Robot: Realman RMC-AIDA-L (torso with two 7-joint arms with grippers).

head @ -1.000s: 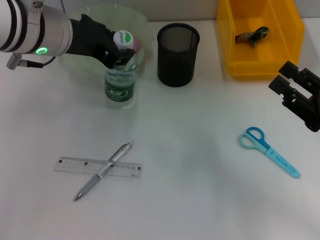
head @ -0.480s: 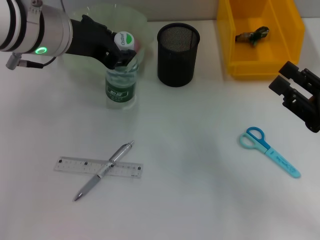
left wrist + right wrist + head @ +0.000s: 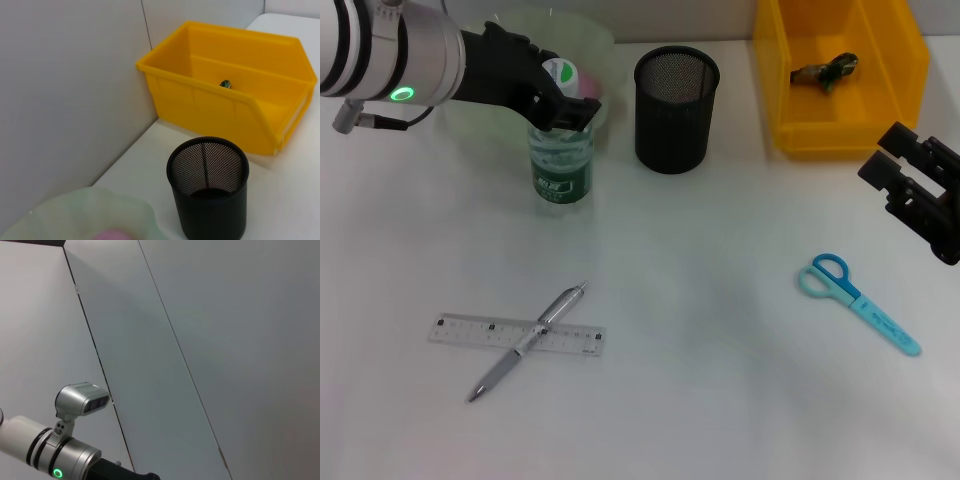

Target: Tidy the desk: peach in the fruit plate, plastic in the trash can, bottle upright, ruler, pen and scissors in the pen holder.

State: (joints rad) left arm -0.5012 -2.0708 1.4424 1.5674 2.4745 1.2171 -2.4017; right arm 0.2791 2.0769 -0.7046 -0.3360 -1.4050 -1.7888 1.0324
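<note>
The clear bottle (image 3: pixel 560 165) with a green label stands upright in front of the pale green fruit plate (image 3: pixel 585 30). My left gripper (image 3: pixel 563 108) is opening around its neck, just under the white and green cap. A pink peach (image 3: pixel 592 88) lies in the plate, partly behind the gripper. Crumpled plastic (image 3: pixel 825 72) sits in the yellow trash can (image 3: pixel 790 130). On the near left a pen (image 3: pixel 505 365) lies across a clear ruler (image 3: pixel 460 328). Blue scissors (image 3: pixel 860 302) lie at the right, below my open right gripper (image 3: pixel 880 150). The black mesh pen holder (image 3: pixel 677 95) looks empty.
The left wrist view shows the pen holder (image 3: pixel 207 187), the yellow trash can (image 3: pixel 230 100) with the plastic (image 3: pixel 225 84), the plate's rim (image 3: pixel 85 210) and the peach (image 3: pixel 112 235). A grey wall stands behind the desk. The right wrist view shows wall and the left arm (image 3: pixel 45 450).
My left gripper has lifted slightly towards the plate, bringing the tilted bottle to stand straight. The right arm has not moved.
</note>
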